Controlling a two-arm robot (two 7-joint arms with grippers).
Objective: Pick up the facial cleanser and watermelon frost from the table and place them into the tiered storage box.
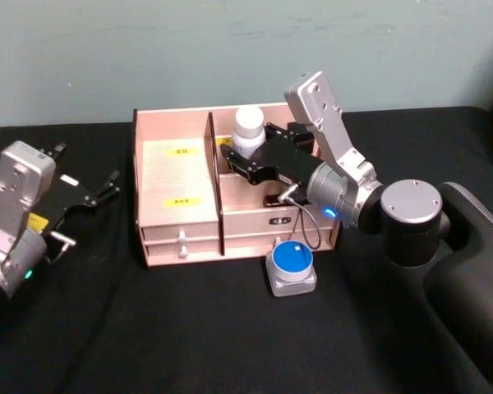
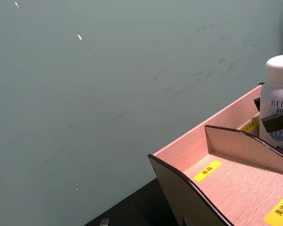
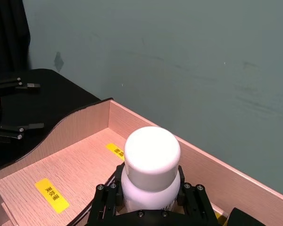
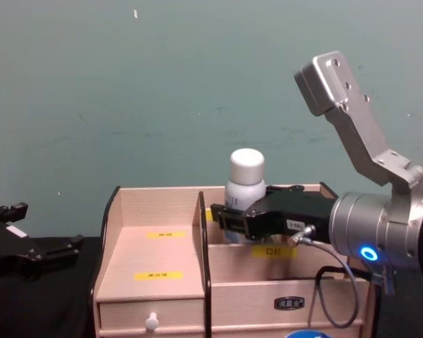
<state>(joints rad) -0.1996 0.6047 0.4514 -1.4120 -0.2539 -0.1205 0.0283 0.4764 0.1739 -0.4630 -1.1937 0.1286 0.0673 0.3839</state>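
The facial cleanser (image 1: 249, 127), a white bottle with a rounded cap, stands upright over the back right compartment of the tiered storage box (image 1: 172, 176). My right gripper (image 1: 245, 156) is shut on its body, one finger on each side. The box wall hides its base in the chest view, where the facial cleanser (image 4: 245, 176) rises above the right gripper (image 4: 229, 218). The watermelon frost (image 1: 292, 261), a squat jar with a blue lid, sits on the table just in front of the box's right drawers. My left gripper (image 1: 89, 164) is held open above the table left of the box.
A black cloth covers the table (image 1: 189, 336). A teal wall (image 4: 162, 84) rises right behind the box. The box's left half holds one flat shelf with two yellow labels (image 1: 181, 201) and nothing on it. A white-knobbed drawer (image 1: 181, 242) faces front.
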